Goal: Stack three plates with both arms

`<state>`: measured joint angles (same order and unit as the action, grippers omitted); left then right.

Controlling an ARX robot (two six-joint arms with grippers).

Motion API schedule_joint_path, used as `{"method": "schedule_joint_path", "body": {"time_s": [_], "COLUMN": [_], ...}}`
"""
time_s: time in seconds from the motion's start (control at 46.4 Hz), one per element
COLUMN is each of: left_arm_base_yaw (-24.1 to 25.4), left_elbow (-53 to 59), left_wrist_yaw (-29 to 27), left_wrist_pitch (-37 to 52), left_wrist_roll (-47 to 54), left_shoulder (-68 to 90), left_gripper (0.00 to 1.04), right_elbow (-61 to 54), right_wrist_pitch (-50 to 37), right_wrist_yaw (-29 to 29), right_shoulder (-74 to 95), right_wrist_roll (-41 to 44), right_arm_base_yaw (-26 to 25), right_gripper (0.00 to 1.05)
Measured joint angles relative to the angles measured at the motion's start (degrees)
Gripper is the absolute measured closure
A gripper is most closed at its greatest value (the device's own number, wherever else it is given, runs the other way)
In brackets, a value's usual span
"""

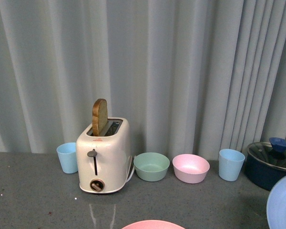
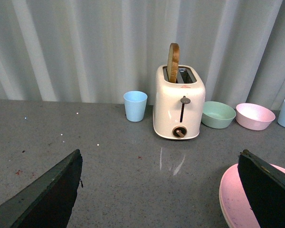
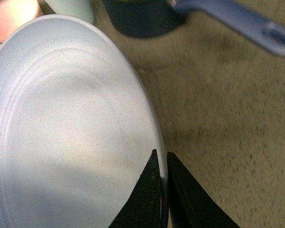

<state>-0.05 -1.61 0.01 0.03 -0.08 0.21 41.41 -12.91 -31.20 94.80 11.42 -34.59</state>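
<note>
Right up close, the right gripper (image 3: 161,154) is clamping its black fingers on the rim of the light blue plate (image 3: 66,123), one finger on each face of the edge. That plate is sitting out at the robot's right, near the dark blue pot (image 1: 269,164), and to my eye it's tilting up off the grey counter (image 1: 38,191). I'm judging it light and stiff, matte plastic, so an edge pinch should carry it, though it may pivot in so narrow a grip. On the other side the left gripper (image 2: 160,153) is hanging wide open, holding nothing, with the pink plate (image 2: 232,199) lying flat just beside one finger. I'm not making out the cream plate for certain. Farther back, the toaster (image 1: 103,157) is standing with its bread slice (image 1: 99,117) poking up.
</note>
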Motion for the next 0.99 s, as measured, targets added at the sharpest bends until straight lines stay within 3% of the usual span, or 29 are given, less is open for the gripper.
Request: {"method": "schedule_joint_path", "body": {"time_s": [0.108, 0.388, 0.733, 0.991], "left_arm_base_yaw": [0.0, 0.0, 0.0, 0.0], "left_elbow": [0.0, 0.0, 0.0, 0.0], "left_wrist_yaw": [0.0, 0.0, 0.0, 0.0], "left_wrist_pitch": [0.0, 0.0, 0.0, 0.0], "left_wrist_roll": [0.0, 0.0, 0.0, 0.0], "left_shoulder": [0.0, 0.0, 0.0, 0.0], "left_gripper": [0.07, 0.07, 0.07, 0.07], "right_elbow": [-0.33, -5.66, -7.1, -6.95], "right_wrist_pitch": [-1.68, -7.74, -20.7, -22.62], "right_wrist_yaw": [-0.96, 1.2, 3.56, 3.74], "right_shoulder": [-3.67, -6.51, 4.98, 13.62], "right_wrist_roll": [-3.5, -11.45, -22.16, -26.97], "right_arm_base_yaw": [2.91, 17.92, 37.0, 41.83], "right_gripper": [1.01, 1.01, 1.01, 1.01]}}
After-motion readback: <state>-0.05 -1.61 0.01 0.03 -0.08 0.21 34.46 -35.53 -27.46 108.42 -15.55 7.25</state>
